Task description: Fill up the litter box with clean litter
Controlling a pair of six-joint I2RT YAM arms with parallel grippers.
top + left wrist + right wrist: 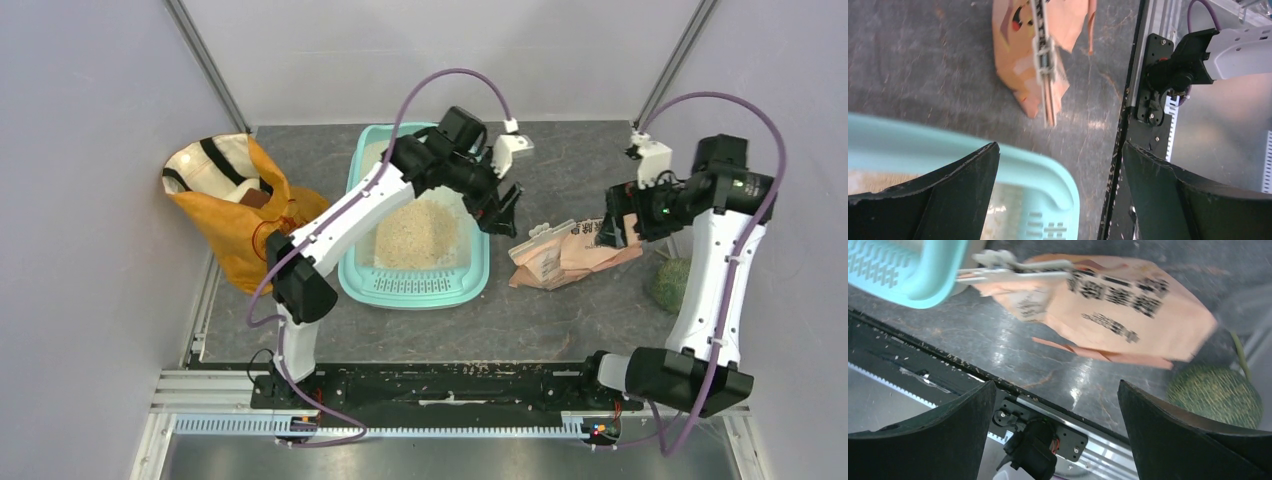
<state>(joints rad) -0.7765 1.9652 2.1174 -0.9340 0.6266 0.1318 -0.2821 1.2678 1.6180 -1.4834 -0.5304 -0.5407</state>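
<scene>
The mint litter box (415,287) sits mid-frame on the grey bench (560,325), with a tan heap of clean litter (415,235) inside it. The left hand (503,212) hovers at the box's right edge, its 2 fingers spread wide and empty. Right of centre, the right hand (606,232) hangs over a crumpled paper bag (570,258), its fingers also apart. An orange bag (235,225) stands at the left.
</scene>
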